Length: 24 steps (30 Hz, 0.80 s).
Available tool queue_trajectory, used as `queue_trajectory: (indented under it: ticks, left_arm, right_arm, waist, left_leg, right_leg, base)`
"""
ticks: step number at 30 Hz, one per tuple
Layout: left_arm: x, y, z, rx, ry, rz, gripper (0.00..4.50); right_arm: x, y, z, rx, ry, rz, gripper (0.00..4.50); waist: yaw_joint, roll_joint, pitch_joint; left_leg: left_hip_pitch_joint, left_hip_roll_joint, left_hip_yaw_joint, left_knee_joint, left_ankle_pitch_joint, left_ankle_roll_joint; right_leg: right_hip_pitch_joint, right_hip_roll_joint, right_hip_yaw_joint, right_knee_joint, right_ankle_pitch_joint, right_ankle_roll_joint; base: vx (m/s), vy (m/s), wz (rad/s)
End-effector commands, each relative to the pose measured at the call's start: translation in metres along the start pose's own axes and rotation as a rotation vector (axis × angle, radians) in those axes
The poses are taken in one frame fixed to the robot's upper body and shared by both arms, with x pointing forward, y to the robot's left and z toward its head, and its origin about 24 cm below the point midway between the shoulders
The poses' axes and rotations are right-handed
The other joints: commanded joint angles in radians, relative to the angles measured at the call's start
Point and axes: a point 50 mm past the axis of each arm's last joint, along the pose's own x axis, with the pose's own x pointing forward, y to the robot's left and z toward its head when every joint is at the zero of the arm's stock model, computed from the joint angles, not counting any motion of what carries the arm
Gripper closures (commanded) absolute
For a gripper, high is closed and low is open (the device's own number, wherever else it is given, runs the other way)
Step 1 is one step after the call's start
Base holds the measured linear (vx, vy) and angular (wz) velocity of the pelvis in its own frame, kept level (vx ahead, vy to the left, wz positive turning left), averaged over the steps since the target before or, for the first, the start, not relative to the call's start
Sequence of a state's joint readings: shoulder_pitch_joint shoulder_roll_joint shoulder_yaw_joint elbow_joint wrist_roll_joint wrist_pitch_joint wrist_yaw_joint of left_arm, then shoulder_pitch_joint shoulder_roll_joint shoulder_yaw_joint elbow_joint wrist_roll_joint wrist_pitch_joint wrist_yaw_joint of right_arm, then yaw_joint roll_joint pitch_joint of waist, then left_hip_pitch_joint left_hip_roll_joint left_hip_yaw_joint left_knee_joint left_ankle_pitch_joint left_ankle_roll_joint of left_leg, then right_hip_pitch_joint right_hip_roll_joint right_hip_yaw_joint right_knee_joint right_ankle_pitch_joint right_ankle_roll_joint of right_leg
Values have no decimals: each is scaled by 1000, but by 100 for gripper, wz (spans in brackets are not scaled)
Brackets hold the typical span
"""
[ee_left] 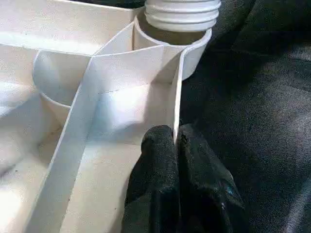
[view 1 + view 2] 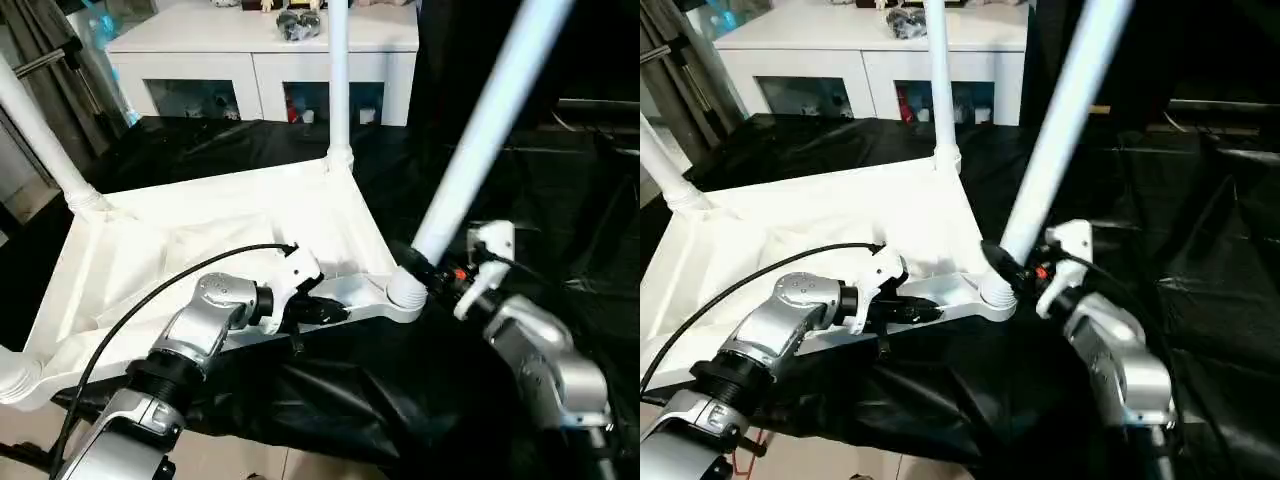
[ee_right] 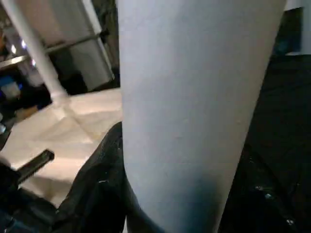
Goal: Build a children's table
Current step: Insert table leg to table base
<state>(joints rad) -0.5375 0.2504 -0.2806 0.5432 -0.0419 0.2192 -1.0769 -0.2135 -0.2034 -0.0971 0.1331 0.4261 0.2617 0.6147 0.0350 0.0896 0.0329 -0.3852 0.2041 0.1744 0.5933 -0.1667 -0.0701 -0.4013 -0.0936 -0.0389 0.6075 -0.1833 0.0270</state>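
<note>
The tabletop (image 2: 210, 235) and the leg (image 2: 480, 140) in the right hand (image 2: 432, 272) look like smooth white plastic with a slight sheen. Beneath them lies crinkled, glossy black sheeting (image 2: 560, 220).

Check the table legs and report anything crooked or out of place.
The leg held by the right gripper leans well off vertical at the near corner socket, while the far leg stands upright. Its threads still show above the socket, so it looks not fully seated. The left gripper pinches the tabletop's rim.
</note>
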Motion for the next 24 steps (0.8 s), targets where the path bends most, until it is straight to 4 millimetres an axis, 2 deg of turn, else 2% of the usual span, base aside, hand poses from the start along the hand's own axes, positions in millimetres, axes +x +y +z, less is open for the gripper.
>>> queue_trajectory:
  ticks: [1,5,6,9,12,13,17,20,21,22,24]
  left_arm:
    - [-3,5,-2,-35,-26,67,450]
    - [-3,5,-2,-33,-35,75,450]
    - [-3,5,-2,-31,-37,78,450]
    - [-2,5,-2,-30,-38,82,450]
    - [-2,5,-2,-29,-41,85,450]
    - [-2,5,-2,-28,-40,85,450]
    - [-3,5,-2,-21,-29,83,450]
    - [-5,5,-4,-7,-14,78,450]
    - [-5,5,-4,-2,-9,76,450]
    - [-5,5,-5,3,-2,72,450]
    - [-6,4,-6,15,11,61,450]
  right_arm:
    - [-14,-10,-29,77,101,-84,262]
    - [-17,-11,-32,64,92,-72,262]
    - [-17,-10,-32,62,87,-66,262]
    - [-20,-11,-35,52,85,-59,262]
    - [-22,-9,-38,52,87,-55,262]
    - [-21,-8,-39,41,93,-57,262]
    - [-18,-8,-39,-44,139,-48,262]
    - [-14,-4,-36,-146,200,1,262]
    - [-12,-4,-35,-176,222,15,262]
    - [-10,-3,-34,-198,239,28,262]
    - [-5,-2,-31,-227,266,61,262]
  waist:
    - [0,-18,-50]
    - [1,-20,-49]
    - [0,-22,-49]
    - [-1,-21,-48]
    - [0,-26,-47]
    - [1,-25,-46]
    - [1,-24,-49]
    - [-1,-24,-46]
    - [-1,-17,-46]
    - [-4,-23,-44]
    - [-6,-23,-45]
  left_leg:
    - [13,7,-3,-82,-346,18]
    - [13,7,-1,-82,-348,20]
    - [10,7,-2,-83,-341,22]
    - [11,7,-2,-84,-342,25]
    - [11,7,-2,-85,-352,26]
    - [12,8,-2,-85,-353,26]
    - [10,8,-3,-88,-325,27]
    - [11,8,-2,-90,-345,26]
    - [12,8,-3,-90,-350,24]
    - [7,7,-4,-91,-354,20]
    - [10,7,-4,-91,-361,18]
  right_leg:
    - [34,-31,18,-95,-364,-179]
    - [31,-32,20,-98,-368,-179]
    - [35,-32,19,-97,-370,-174]
    - [34,-32,19,-98,-377,-172]
    - [32,-33,19,-103,-414,-161]
    - [30,-34,20,-104,-424,-157]
    - [33,-32,19,-101,-375,-164]
    - [33,-32,18,-104,-402,-160]
    - [32,-33,18,-104,-409,-158]
    - [35,-31,17,-106,-419,-149]
    - [32,-33,18,-109,-440,-141]
  base:
    - [0,0,0]
    - [0,0,0]
    - [0,0,0]
    - [0,0,0]
    - [0,0,0]
    - [0,0,0]
    - [0,0,0]
    - [0,0,0]
    - [0,0,0]
    - [0,0,0]
    - [0,0,0]
